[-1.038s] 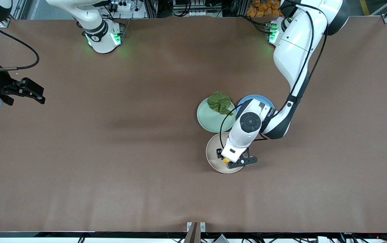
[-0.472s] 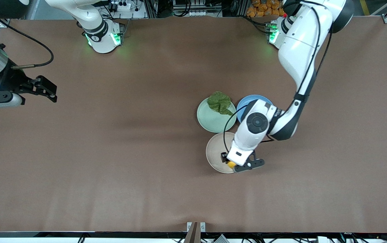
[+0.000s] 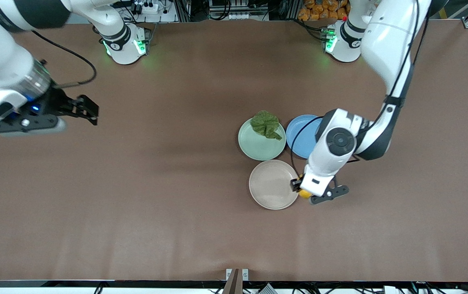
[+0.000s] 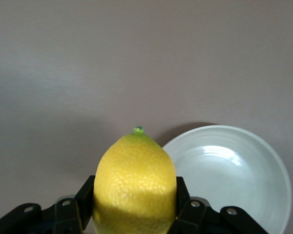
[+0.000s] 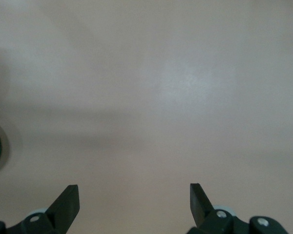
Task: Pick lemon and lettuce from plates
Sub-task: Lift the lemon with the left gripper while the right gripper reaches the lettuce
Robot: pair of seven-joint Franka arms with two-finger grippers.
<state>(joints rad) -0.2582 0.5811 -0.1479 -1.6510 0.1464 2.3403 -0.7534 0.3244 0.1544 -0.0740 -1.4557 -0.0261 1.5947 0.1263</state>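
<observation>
Lemon: small oval bright yellow lemon [image 4: 135,187], clamped between the black fingers of the left gripper [image 3: 304,192]; carried in the air over the rim of the beige-pink plate, at the edge toward the left arm's end of the table.
Beige-pink plate: round shallow matte beige-pink plate [image 3: 269,185], bare now; nearest the front camera of the three dishes.
Lettuce: dark green wrinkly lettuce leaf [image 3: 266,123] lying on the mint plate, at the rim farthest from the front camera; not yet picked.
Mint plate: round pale mint green plate [image 3: 256,147], just beside the beige-pink one.
Blue plate: round blue plate [image 3: 301,132], beside the mint plate, partly covered by the left arm.
Right gripper: right gripper [image 5: 135,199], jaws spread wide and holding nothing, over bare brown table [image 3: 156,183] well apart from the plates.
Risk, lemon: smooth rounded skin gripped low on the fruit; possible slip or roll out of the fingers on a quick swing.
Risk, lettuce: thin limp leaf on a rim; likely to slide off or drag the plate if pinched shallowly.
</observation>
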